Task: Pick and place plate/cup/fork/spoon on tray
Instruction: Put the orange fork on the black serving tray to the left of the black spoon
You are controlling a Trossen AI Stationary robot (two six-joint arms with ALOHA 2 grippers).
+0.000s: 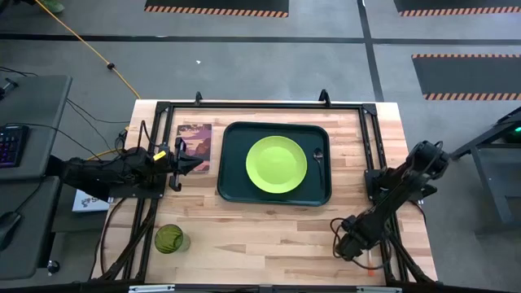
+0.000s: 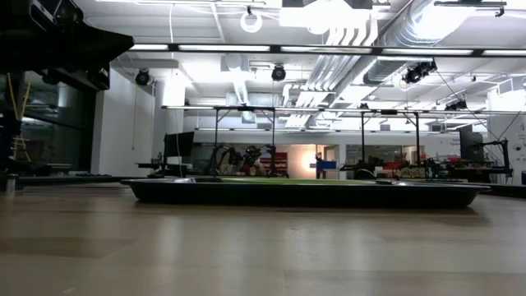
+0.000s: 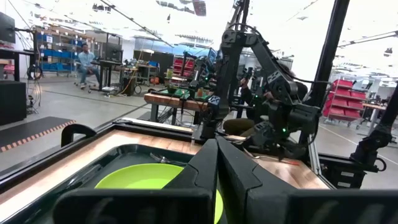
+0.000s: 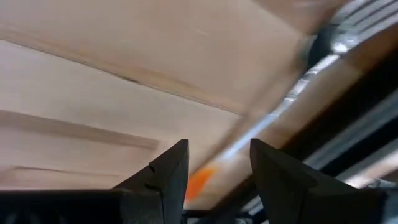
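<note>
Your tray [image 1: 230, 189] already carries the plate [image 1: 276, 164] and, beside it, the spoon [image 1: 318, 160]. The cup [image 1: 170, 239] waits on the tabletop [image 1: 260, 236]. Your right pincer [image 4: 214, 167], released, hangs over the fork [image 4: 261, 128]; your left pincer [image 3: 217, 163] is clenched, empty.

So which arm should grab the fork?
The right one. Its pincer is open and low at the table's front right, with the fork showing between its tips. The left pincer, shut, waits beside the tray, farther away.
</note>
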